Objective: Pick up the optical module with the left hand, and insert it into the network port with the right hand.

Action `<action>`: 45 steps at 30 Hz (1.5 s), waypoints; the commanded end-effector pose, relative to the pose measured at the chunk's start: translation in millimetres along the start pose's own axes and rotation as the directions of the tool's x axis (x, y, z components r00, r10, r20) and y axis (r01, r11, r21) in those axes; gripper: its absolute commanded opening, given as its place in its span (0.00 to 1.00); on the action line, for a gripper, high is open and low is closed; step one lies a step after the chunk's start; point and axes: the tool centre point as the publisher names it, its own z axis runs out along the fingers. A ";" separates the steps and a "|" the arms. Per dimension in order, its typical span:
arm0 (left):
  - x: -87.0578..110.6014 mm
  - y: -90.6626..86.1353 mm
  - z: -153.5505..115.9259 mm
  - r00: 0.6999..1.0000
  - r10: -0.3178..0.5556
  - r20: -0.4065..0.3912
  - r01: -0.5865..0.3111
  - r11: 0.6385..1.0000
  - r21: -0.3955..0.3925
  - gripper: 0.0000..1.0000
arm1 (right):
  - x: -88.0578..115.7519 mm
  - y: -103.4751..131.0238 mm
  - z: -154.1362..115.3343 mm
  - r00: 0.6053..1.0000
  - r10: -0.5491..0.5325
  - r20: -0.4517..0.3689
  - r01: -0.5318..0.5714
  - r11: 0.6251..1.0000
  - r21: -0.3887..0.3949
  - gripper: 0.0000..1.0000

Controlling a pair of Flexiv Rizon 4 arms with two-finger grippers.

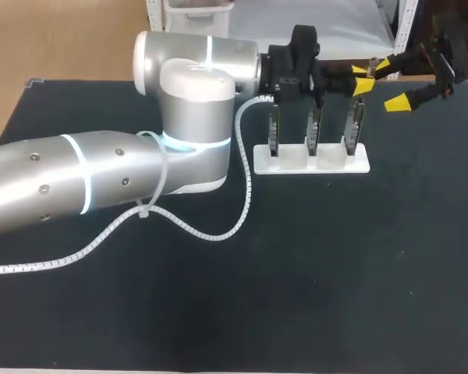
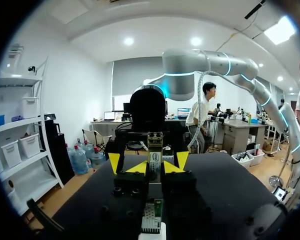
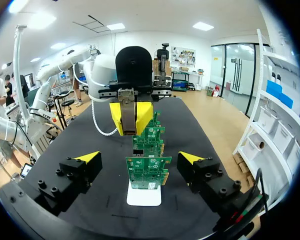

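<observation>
Optical module: metal body pinched upright between the yellow tips of the left claw, held over the row of green circuit boards. The boards stand on edge in a white holder on the dark worktop. Right claw: fingers spread wide and gripping nothing, just off the end of the row, facing the left claw and close to it.

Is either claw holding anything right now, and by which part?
The left claw holds the optical module by its sides, one end sticking out past the tips. The right claw is open and empty.
</observation>
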 end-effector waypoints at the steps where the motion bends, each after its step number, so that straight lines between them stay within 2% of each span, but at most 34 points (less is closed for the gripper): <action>1: 1.1 -0.3 0.1 1.000 -0.005 -0.004 0.005 1.000 -0.003 0.00 | -0.3 0.8 0.1 1.000 0.000 -0.001 0.000 1.000 0.002 1.00; 30: 6.1 3.5 -2.5 0.999 -0.012 -0.044 0.011 0.999 -0.031 0.00 | -0.3 0.8 0.1 1.000 0.000 -0.001 0.000 1.000 0.002 1.00; 32: 6.1 3.5 -2.5 0.999 -0.012 -0.044 0.011 0.999 -0.031 0.00 | -3.3 -0.8 -2.1 1.000 -0.007 0.009 0.007 1.000 0.016 1.00; 34: 6.1 3.5 -2.5 0.999 -0.012 -0.044 0.011 0.999 -0.031 0.00 | -9.0 -3.3 -6.7 1.000 0.016 -0.023 -0.014 0.998 0.059 1.00; 36: 6.1 3.5 -2.5 0.999 -0.012 -0.044 0.011 0.999 -0.031 0.00 | -18.5 -4.5 -13.6 1.000 0.030 0.009 -0.030 0.995 0.090 1.00; 38: 6.1 3.5 -2.5 0.999 -0.012 -0.044 0.011 0.999 -0.031 0.00 | -23.2 -5.4 -16.8 0.999 0.049 -0.022 -0.046 0.994 0.099 1.00; 39: 6.1 3.5 -2.5 0.999 -0.012 -0.044 0.011 0.999 -0.031 0.00 | -29.7 -4.7 -20.2 0.999 0.036 0.016 -0.038 0.994 0.102 1.00; 45: 6.1 3.5 -2.5 0.999 -0.012 -0.044 0.011 0.999 -0.031 0.00 | -51.9 -3.1 -23.9 0.998 0.018 0.056 -0.023 0.996 0.091 1.00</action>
